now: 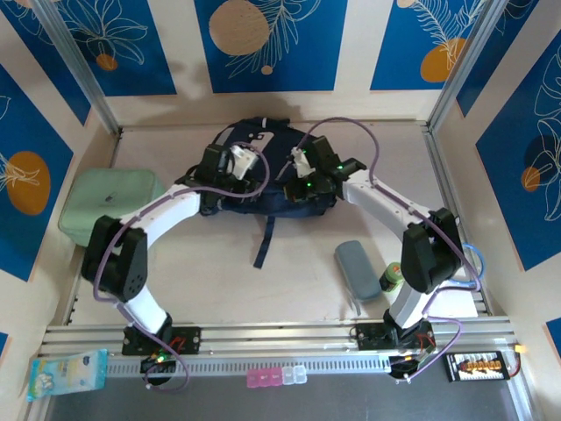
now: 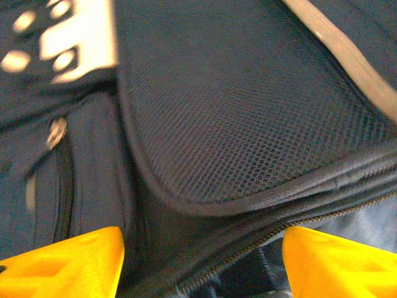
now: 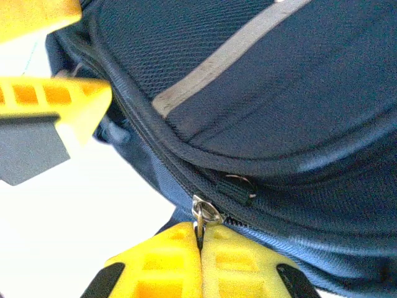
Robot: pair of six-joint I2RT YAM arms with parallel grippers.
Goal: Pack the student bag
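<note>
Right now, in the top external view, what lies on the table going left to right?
mint-green case → student bag → grey-blue pouch → small green container

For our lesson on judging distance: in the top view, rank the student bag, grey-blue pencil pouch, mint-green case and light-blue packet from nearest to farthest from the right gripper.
1. The student bag, centre back; the right gripper is on it.
2. The grey-blue pencil pouch, front right.
3. The mint-green case, left edge.
4. The light-blue packet, front-left corner.
</note>
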